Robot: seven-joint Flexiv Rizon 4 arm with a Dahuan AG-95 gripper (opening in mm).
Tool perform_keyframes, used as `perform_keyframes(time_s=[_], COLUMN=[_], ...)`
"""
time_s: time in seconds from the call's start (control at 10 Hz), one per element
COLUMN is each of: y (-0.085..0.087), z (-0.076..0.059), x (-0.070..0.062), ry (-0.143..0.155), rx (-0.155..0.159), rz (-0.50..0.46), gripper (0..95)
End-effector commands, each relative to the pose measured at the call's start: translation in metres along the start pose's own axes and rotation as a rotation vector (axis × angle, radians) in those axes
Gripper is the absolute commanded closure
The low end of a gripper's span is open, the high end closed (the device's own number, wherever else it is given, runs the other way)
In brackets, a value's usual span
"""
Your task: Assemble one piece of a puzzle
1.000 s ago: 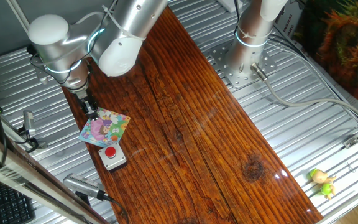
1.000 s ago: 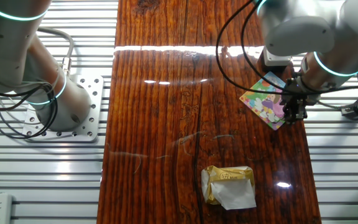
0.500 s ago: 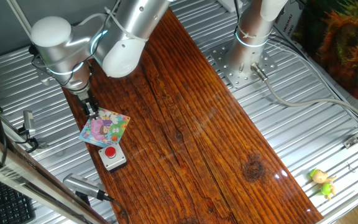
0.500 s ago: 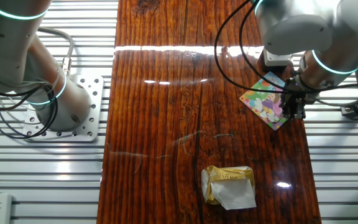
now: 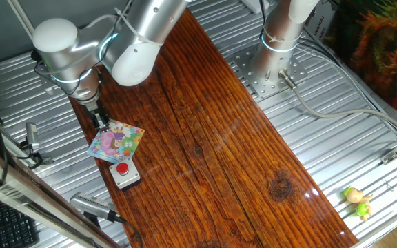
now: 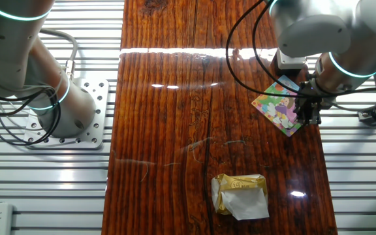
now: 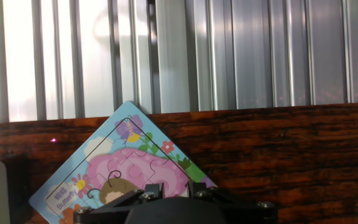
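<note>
1 puzzle [image 5: 117,141] on bench [image 5: 212,138], under fingers [image 5: 103,122]; label reads "Butterfly". Fingers' grip: can't tell. 1 red-button box [image 5: 124,173] nearby.

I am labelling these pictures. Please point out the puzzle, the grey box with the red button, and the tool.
puzzle [image 5: 118,141]: one fixed view, centre of the picture face.
grey box with the red button [image 5: 124,172]: one fixed view, on the button.
tool [image 6: 309,115]: the other fixed view, between the fingertips.

Pastel puzzle [image 5: 117,141] flat near board's edge
</note>
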State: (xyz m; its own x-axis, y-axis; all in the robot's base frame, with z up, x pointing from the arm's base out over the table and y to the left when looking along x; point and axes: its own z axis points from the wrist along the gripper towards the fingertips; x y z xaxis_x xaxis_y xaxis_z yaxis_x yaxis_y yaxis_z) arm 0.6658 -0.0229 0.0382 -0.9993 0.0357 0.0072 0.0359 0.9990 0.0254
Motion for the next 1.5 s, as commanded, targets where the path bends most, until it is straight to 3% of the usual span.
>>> perform_keyframes(time_s=[0.1,0.9,1.0,1.5], y=[0.0,-0.0001,-0.0002,-0.0003], z=[-0.0005,-0.0003,-0.0002,0.0], x=[0.0002,0.0005,0.0006,0.0009], ry=[-0.003,-0.004,-0.003,0.004], rx=[0.001,-0.001,0.0,0.0], rz=[0.011,0.053,0.057,0.07], gripper=[76.0,76.0,95.0,95.0])
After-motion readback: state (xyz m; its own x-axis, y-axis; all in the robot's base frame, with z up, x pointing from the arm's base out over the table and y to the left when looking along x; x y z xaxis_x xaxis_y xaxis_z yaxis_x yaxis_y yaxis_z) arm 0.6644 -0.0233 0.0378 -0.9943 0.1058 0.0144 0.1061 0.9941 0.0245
